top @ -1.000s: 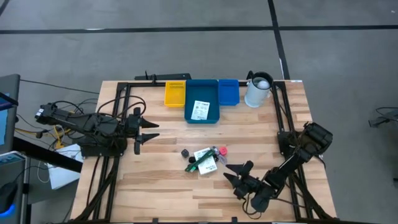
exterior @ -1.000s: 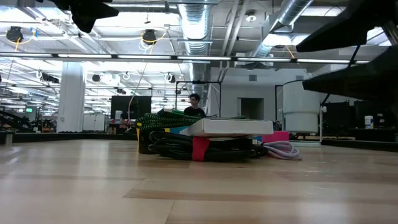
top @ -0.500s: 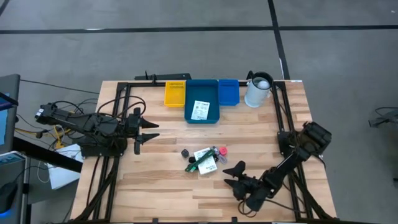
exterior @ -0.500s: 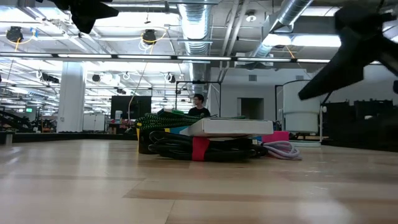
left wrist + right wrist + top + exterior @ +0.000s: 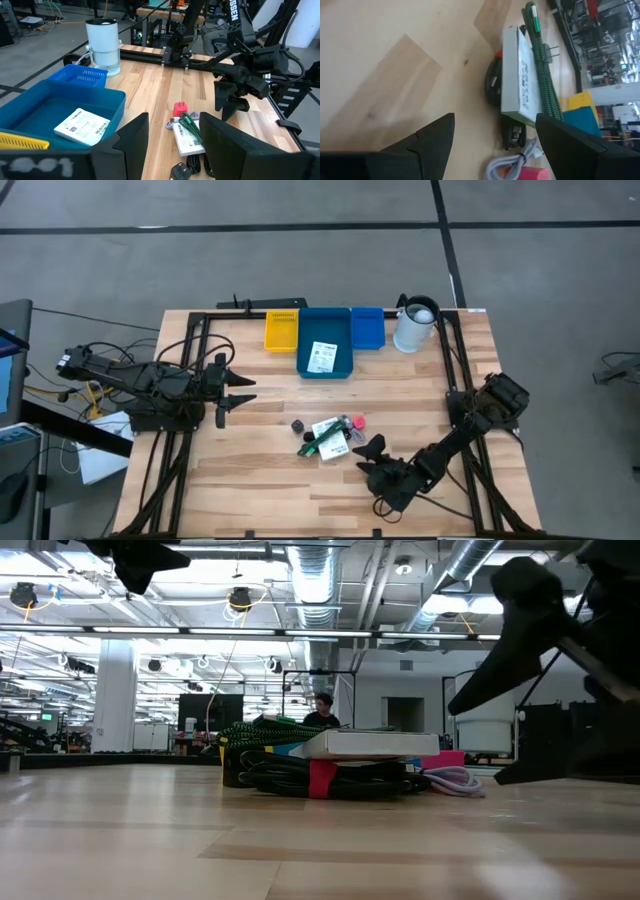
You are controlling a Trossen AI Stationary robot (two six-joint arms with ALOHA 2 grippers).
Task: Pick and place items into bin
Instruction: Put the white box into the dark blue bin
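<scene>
Wooden table, right tool spread apart near item pile, left tool apart, idle.

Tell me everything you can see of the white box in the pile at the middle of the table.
The white box is flat, oblong and looks like cardboard, with small dark print on its face. It lies flat on top of a coiled black cable with a red band. A green braided cord runs along its top. A pink piece sits beside the pile. Neither tool touches it.
</scene>
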